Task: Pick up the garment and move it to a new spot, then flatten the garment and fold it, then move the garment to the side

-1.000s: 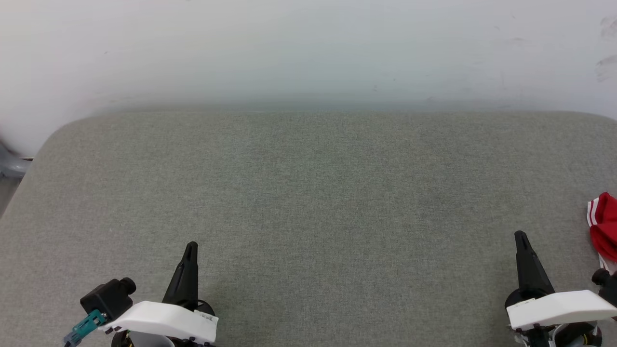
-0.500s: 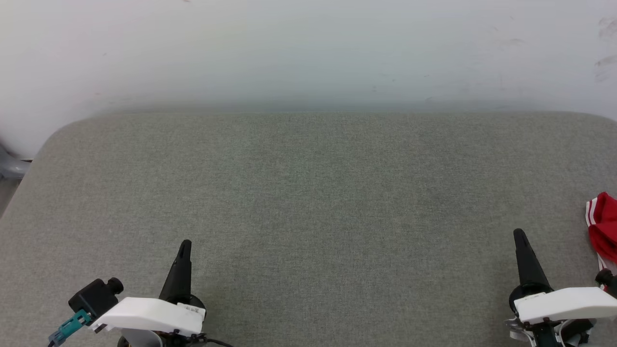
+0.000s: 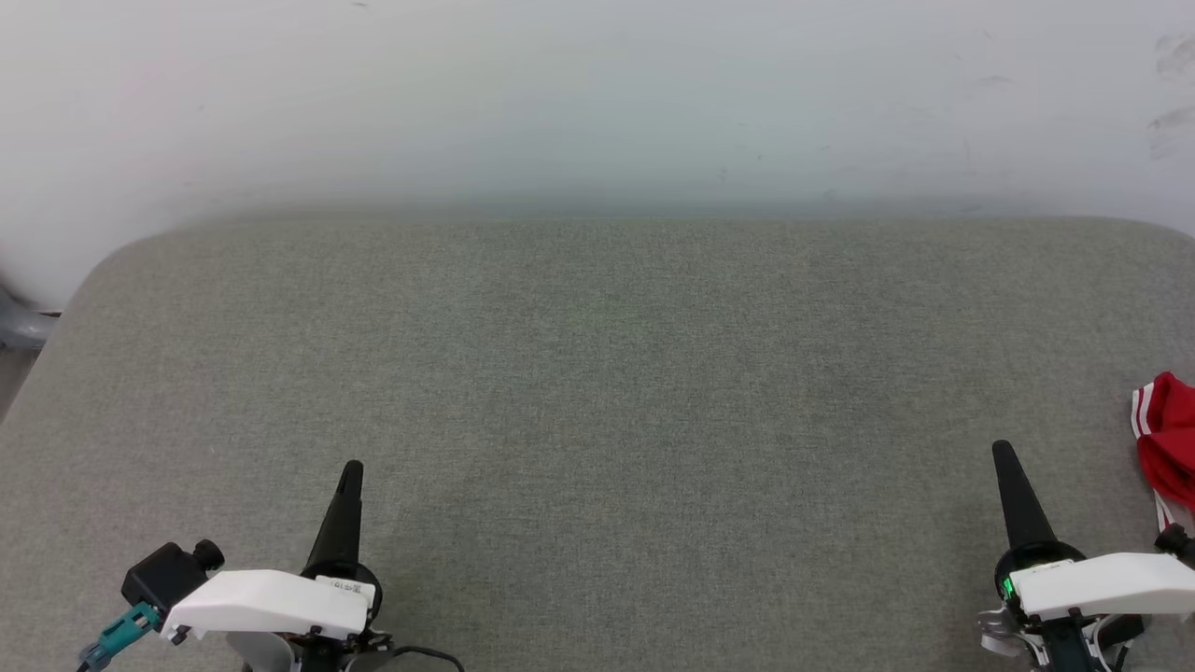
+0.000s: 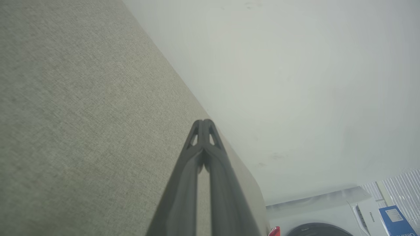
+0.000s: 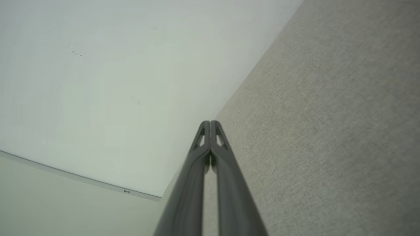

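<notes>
Red jersey (image 3: 1169, 439) sits bunched at grey pad's (image 3: 597, 373) right edge, near right gripper (image 3: 1006, 462); its jaws and left gripper's (image 3: 350, 474) are together, empty: fits pre-pickup or set-aside.

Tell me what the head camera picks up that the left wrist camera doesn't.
Head camera: the right gripper, closed, close to the red shirt, whose white-striped trim lies at the right edge of the grey padded surface.

Left wrist camera: a white appliance and a blue box past the far end of the surface.

Both: the grey padded surface, the pale wall, and the left gripper, closed and empty. A red sliver at the wrist view's bottom edge may be the same shirt.
</notes>
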